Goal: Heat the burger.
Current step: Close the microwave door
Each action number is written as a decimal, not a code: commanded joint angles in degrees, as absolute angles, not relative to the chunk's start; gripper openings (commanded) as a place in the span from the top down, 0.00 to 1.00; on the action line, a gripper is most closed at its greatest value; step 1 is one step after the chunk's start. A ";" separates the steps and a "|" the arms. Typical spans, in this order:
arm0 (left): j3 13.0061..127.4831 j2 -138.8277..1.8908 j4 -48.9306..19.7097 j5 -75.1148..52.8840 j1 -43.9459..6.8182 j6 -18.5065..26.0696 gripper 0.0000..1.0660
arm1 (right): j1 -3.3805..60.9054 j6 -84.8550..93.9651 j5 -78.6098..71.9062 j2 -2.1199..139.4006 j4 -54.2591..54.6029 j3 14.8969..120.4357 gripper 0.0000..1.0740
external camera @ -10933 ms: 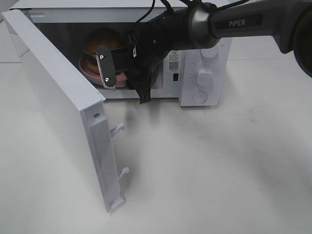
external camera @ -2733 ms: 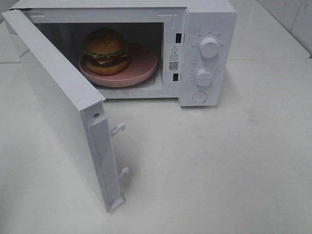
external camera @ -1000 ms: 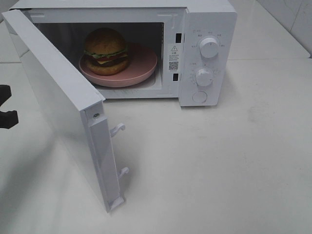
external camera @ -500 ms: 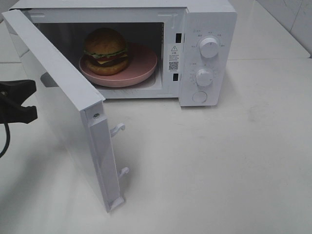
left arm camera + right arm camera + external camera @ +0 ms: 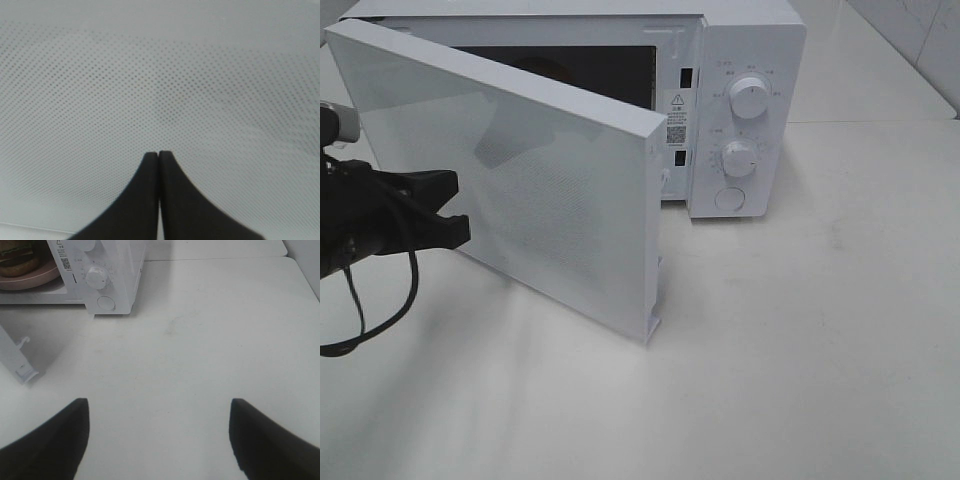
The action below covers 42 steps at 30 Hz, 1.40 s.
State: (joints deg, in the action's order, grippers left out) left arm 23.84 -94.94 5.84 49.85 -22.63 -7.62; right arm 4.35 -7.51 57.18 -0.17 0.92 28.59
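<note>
One gripper at the microwave door (image 5: 550, 190): left gripper (image 5: 159, 155), tips pressed together, against its outer face; burger (image 5: 17, 255) behind the door (right gripper (image 5: 159, 402) spread, well away).

Matte black left arm (image 5: 370, 215), looping black cable (image 5: 415, 290), tapered black jaws

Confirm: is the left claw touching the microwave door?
Cannot tell. Left wrist view looks straight along the shut left claw at the door, hiding any gap; the high view only shows its tips overlapping the door face.
</note>
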 commanded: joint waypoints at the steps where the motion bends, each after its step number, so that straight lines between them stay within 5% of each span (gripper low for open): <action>1: 26.81 -96.54 -0.69 50.13 -27.16 -4.70 1.00 | 4.01 -7.16 57.07 -1.89 1.09 28.53 0.30; 18: 41.37 -104.68 -16.33 46.52 -38.10 1.83 1.00 | 4.01 -7.16 57.07 -1.89 1.09 28.53 0.30; 42: 61.02 -113.27 -31.91 39.53 -39.71 12.83 1.00 | 4.01 -7.16 57.07 -1.89 1.09 28.53 0.30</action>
State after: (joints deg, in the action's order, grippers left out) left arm 58.90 -112.70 -28.13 35.92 -40.62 11.57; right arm 4.35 -7.51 57.18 -0.17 0.92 28.59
